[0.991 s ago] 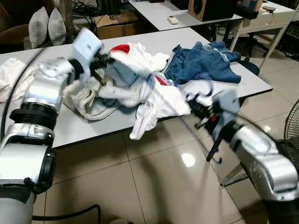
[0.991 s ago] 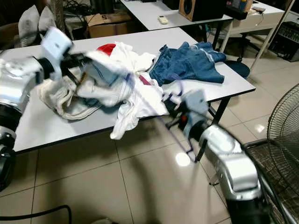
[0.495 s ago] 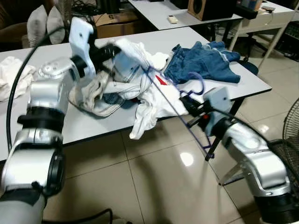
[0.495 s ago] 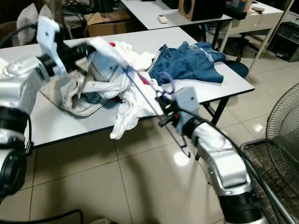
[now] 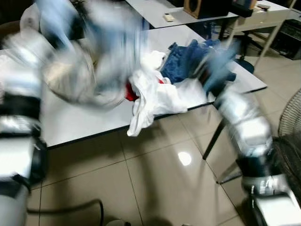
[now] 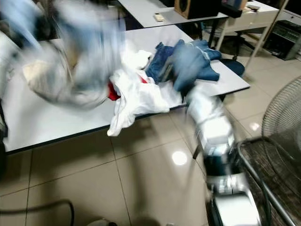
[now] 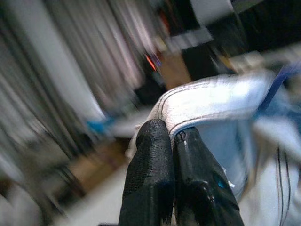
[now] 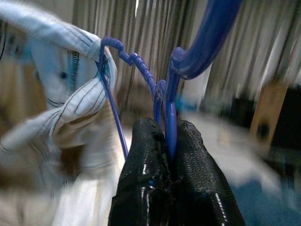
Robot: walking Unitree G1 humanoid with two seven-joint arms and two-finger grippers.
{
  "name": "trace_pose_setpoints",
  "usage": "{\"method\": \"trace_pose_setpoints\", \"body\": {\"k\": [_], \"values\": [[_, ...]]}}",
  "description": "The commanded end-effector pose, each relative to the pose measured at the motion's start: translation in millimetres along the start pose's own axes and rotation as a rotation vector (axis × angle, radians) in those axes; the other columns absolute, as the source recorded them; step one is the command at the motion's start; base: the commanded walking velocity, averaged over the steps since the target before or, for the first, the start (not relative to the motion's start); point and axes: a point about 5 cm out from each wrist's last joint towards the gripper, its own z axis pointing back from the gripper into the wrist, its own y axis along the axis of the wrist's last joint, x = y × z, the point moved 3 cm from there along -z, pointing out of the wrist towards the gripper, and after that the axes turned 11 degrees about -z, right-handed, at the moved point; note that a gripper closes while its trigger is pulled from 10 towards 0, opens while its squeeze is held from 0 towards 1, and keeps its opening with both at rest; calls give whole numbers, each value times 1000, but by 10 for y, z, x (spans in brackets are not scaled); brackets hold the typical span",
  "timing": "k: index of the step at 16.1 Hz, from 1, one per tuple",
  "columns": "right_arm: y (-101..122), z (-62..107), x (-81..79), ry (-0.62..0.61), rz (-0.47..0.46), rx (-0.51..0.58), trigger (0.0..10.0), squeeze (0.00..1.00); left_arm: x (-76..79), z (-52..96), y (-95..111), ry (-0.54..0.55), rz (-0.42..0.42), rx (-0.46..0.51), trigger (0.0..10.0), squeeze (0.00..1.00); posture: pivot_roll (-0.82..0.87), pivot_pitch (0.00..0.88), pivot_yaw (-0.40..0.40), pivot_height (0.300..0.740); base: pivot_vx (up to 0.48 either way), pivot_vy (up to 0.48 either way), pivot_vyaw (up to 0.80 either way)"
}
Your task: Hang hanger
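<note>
Holding the blue hanger (image 8: 165,89) by its neck, our right gripper (image 8: 165,136) was clamped tight, the hook rising just beyond its fingertips. Our left gripper (image 7: 170,136) pinched the pale garment's (image 7: 221,103) seam, raised far left over the table (image 5: 84,127). We judged the right arm nearer the hook.

A white worktop (image 5: 84,125) stands on a glossy beige tiled floor (image 5: 155,183) that reflects a ceiling light. At 12 o'clock is a second white table (image 5: 160,12) carrying a wooden speaker (image 5: 200,7). At 3 o'clock stands a fan (image 5: 289,122).
</note>
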Motion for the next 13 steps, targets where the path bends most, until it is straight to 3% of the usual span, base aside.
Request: {"method": "trace_pose_setpoints", "body": {"k": [1, 3, 5, 6, 8, 10, 12, 13], "values": [[-52, 86, 142, -43, 0, -21, 10000, 0, -155, 45, 178, 37, -107, 43, 0, 0, -146, 0, 9, 740, 0, 0, 0], [-358, 168, 72, -8, 38, -136, 10000, 0, -59, 38, 155, -5, -146, 41, 0, 0, -144, 0, 6, 740, 0, 0, 0], [-603, 297, 42, -7, 57, -229, 10000, 0, 120, 8, 115, -68, -124, 66, 0, 0, -147, 0, 9, 740, 0, 0, 0], [-657, 341, 55, -14, 60, -251, 10000, 0, 189, -1, 99, -104, -100, 70, 0, 0, -149, 0, 12, 740, 0, 0, 0], [-795, 461, 66, 7, 123, -327, 10000, 0, 505, 15, -75, -262, -60, -5, 0, 0, -153, 0, 19, 740, 0, 0, 0], [-834, 507, 75, 11, 153, -339, 10000, 0, 691, 4, -147, -276, 15, -10, 0, 0, -161, 0, 27, 740, 0, 0, 0], [-826, 529, 86, -6, 138, -330, 10000, 0, 828, 5, -296, -256, 19, -69, 0, 0, -163, 0, 28, 740, 0, 0, 0], [-855, 593, 103, -43, 95, -330, 10000, 0, 1012, 100, -578, -268, 22, -179, 353, 0, -166, 0, 25, 740, 0, 0, 0]]}}
